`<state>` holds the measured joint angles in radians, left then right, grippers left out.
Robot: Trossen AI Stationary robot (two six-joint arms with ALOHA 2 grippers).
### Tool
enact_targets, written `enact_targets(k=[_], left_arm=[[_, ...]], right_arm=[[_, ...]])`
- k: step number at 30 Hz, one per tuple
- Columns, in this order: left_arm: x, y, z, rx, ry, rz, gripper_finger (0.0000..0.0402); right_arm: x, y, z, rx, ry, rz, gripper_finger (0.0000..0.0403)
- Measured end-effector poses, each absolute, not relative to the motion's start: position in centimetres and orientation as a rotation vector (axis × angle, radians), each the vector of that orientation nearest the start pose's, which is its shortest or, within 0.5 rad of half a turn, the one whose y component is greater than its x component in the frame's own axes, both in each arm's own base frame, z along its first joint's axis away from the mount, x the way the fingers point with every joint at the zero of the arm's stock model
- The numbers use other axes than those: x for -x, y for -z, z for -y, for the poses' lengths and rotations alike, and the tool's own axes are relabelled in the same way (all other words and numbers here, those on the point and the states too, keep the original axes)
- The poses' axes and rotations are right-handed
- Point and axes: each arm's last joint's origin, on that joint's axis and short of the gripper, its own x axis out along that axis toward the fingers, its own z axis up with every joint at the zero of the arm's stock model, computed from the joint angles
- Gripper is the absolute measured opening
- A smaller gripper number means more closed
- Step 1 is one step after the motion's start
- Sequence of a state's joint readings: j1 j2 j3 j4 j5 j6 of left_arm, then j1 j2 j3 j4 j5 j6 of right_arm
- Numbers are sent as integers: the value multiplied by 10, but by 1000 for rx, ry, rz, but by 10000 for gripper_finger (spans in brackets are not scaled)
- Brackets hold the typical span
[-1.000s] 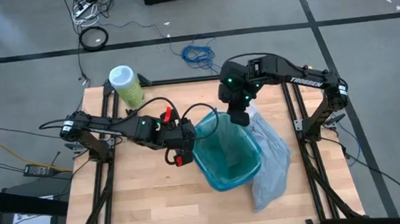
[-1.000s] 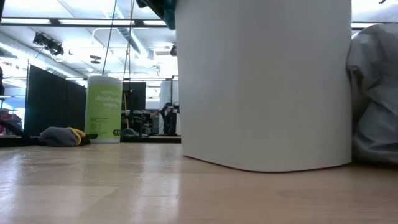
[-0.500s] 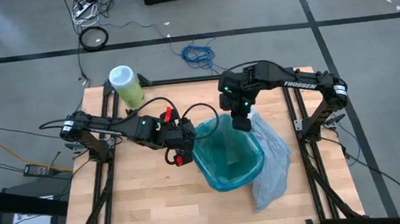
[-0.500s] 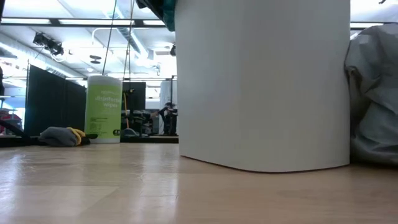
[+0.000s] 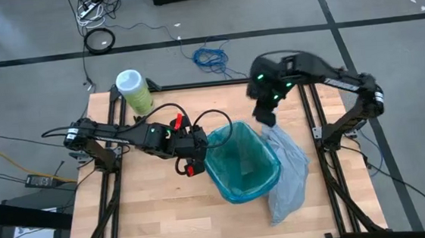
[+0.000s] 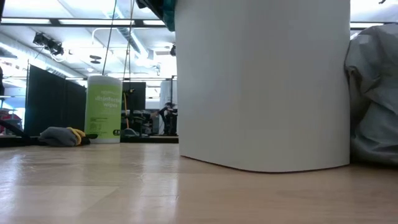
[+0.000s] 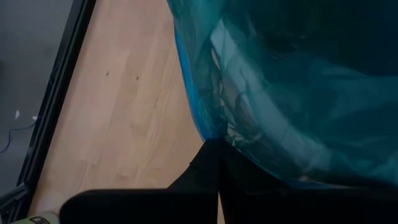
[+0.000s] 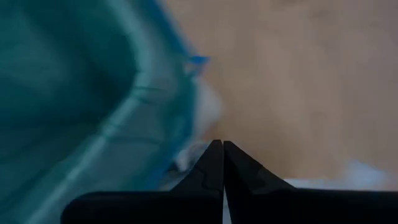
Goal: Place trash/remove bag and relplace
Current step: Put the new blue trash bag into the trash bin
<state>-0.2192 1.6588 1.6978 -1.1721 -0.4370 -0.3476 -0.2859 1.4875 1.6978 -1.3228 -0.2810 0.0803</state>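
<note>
The white bin (image 5: 240, 162), lined with a teal-green bag (image 5: 230, 144), stands mid-tabletop (image 5: 159, 214). The pale grey bag (image 5: 286, 170) lies slumped against the bin's side, toward the right edge. The left gripper (image 5: 199, 144), fingers clenched, pinches the teal liner at the bin's left rim, arm stretched low from the left edge. The right gripper (image 5: 264, 116) is closed on nothing, raised near the far edge above the grey bag's top.

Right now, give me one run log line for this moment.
left gripper: shut on teal bag at bin rim | right gripper: shut, holding nothing, above table beyond bin | grey bag: on table beside bin
</note>
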Motion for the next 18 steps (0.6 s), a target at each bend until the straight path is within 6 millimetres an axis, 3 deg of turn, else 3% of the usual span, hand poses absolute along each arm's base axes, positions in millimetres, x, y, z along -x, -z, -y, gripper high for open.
enact_targets(k=[5,8,14,18], left_arm=[[-321,-351,59,-51,-375,-1016,1],[-321,-351,59,-45,-378,-1014,1],[-321,-351,59,-32,-387,-1012,1],[-321,-351,59,-31,-387,-1012,1]], right_arm=[[-223,-418,68,-413,266,-938,0],[-210,-434,50,-433,326,-819,0],[-209,-464,-32,-323,203,-514,0],[-232,-459,-105,-243,157,-389,0]])
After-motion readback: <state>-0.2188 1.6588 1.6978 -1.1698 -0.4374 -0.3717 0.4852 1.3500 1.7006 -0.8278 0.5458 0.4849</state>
